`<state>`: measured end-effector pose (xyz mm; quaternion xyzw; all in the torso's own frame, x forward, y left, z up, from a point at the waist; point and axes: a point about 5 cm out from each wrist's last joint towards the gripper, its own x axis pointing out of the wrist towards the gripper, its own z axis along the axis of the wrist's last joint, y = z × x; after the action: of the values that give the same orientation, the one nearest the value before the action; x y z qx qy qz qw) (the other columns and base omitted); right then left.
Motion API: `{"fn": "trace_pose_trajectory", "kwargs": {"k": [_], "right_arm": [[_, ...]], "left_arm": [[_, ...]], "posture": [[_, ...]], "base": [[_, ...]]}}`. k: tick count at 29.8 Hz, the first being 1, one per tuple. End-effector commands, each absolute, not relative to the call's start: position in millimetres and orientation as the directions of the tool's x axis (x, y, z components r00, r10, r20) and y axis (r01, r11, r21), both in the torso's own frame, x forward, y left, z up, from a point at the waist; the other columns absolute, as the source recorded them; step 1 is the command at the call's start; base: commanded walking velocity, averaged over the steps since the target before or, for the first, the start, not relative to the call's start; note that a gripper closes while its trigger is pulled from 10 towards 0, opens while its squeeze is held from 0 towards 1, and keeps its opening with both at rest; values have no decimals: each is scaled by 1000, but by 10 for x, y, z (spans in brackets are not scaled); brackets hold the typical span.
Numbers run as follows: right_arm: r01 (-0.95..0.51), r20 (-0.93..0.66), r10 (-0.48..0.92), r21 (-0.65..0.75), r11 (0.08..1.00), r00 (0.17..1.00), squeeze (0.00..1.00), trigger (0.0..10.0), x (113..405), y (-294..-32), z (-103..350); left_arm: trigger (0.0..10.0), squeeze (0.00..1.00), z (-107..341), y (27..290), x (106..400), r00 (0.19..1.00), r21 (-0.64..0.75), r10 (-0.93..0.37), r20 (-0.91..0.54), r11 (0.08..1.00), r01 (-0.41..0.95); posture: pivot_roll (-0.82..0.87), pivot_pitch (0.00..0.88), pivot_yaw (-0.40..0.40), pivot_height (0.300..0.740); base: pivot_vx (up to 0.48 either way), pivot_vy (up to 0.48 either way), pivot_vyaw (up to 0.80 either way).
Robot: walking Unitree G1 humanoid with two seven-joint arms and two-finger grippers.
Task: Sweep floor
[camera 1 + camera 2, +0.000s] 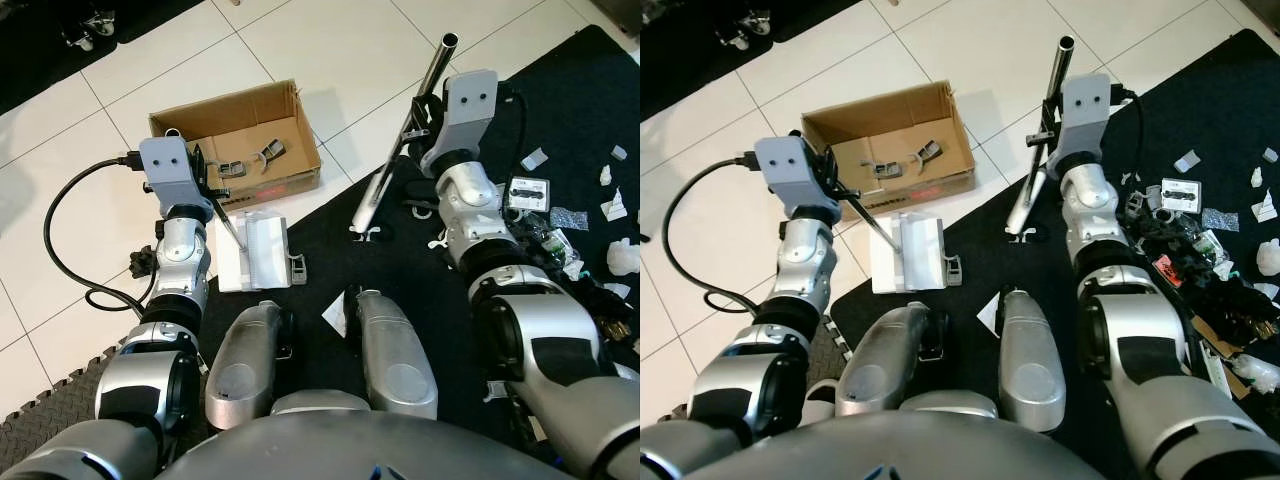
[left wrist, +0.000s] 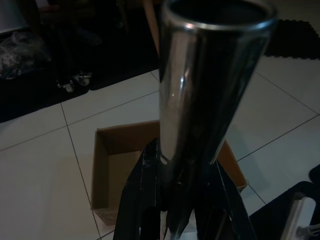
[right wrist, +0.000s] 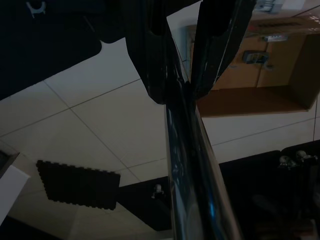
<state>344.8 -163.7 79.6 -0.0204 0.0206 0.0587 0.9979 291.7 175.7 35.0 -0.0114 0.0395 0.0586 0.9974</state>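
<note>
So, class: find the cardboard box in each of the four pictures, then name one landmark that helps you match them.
Left eye view: cardboard box, upper left, on white tiles.
Right eye view: upper left of centre.
Left wrist view: lower middle, behind the metal pole.
Right wrist view: upper right.
Shared landmark: the black mat's edge against the tiles.

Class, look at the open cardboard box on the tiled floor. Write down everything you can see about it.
The cardboard box is a shallow, brown, open-topped carton sitting flat on the white floor tiles, just beyond the edge of the black mat. No flaps stand up around the rim. A few small metal-looking clips lie on its bottom. A red mark shows on its near wall. The white dustpan lies just in front.
</note>
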Motion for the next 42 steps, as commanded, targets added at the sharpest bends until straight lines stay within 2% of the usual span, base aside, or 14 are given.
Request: {"fn": "trace_pose_trajectory", "kwargs": {"k": [1,4,7,9,11,13,19,21,23,25,26,32,37,42], "right_arm": [[-87,-32,86,-21,996,996,0,10000,3451,-1666,805],[-73,-37,73,12,997,997,0,10000,3454,-1673,800],[-26,-49,32,127,992,998,0,10000,3474,-1732,804],[80,-71,-60,318,945,996,0,10000,3501,-1871,815],[133,-70,-115,363,922,991,0,10000,3510,-1961,841],[144,-65,-129,363,921,990,0,10000,3511,-1984,853],[242,43,-249,129,962,967,0,10000,3526,-2155,1047],[234,60,-241,110,966,969,0,10000,3538,-2158,1083],[123,102,-128,57,991,986,0,10000,3581,-2023,1155],[90,112,-94,40,995,989,0,10000,3588,-1976,1170],[6,144,-5,-10,1000,990,0,10000,3601,-1830,1211],[-178,136,196,-134,975,971,0,10000,3586,-1467,1177],[-202,-14,202,-14,979,979,0,10000,3544,-1377,922],[-249,-72,245,-58,967,967,0,10000,3471,-1279,782]], "left_arm": [[10000,0,264,1738,2868,986,-26,118,-120,992,-122],[10000,0,267,1741,2872,986,-26,118,-120,992,-122],[10000,0,267,1741,2874,986,-26,117,-120,992,-121],[10000,0,269,1740,2878,986,-26,117,-120,992,-121],[10000,0,269,1741,2881,986,-25,117,-121,992,-121],[10000,0,269,1741,2881,986,-25,117,-121,992,-121],[10000,0,264,1735,2877,986,-26,117,-122,992,-121],[10000,0,262,1735,2876,985,-26,117,-123,992,-121],[10000,0,255,1732,2872,985,-26,116,-126,992,-120],[10000,0,254,1731,2872,985,-26,116,-126,992,-120],[10000,0,254,1729,2872,985,-27,116,-126,992,-120],[10000,0,252,1729,2870,985,-29,120,-127,992,-125],[10000,0,251,1731,2865,984,-30,123,-126,991,-128],[10000,0,247,1736,2859,984,-29,125,-126,991,-129]], "posture": [[20,132,21,740],[20,132,21,740],[19,125,21,740],[19,125,21,740],[19,125,21,740],[19,125,21,740],[16,126,20,740],[14,129,19,740],[13,133,21,740],[14,133,20,740],[14,133,20,740],[15,136,18,740],[20,139,16,740],[21,139,17,740]], "base": [[0,0,0],[0,0,0],[0,0,0],[0,0,0],[0,0,0],[0,0,0],[0,0,0],[0,0,0],[0,0,0],[0,0,0],[0,0,0],[0,0,0],[0,0,0],[0,0,0]]}}
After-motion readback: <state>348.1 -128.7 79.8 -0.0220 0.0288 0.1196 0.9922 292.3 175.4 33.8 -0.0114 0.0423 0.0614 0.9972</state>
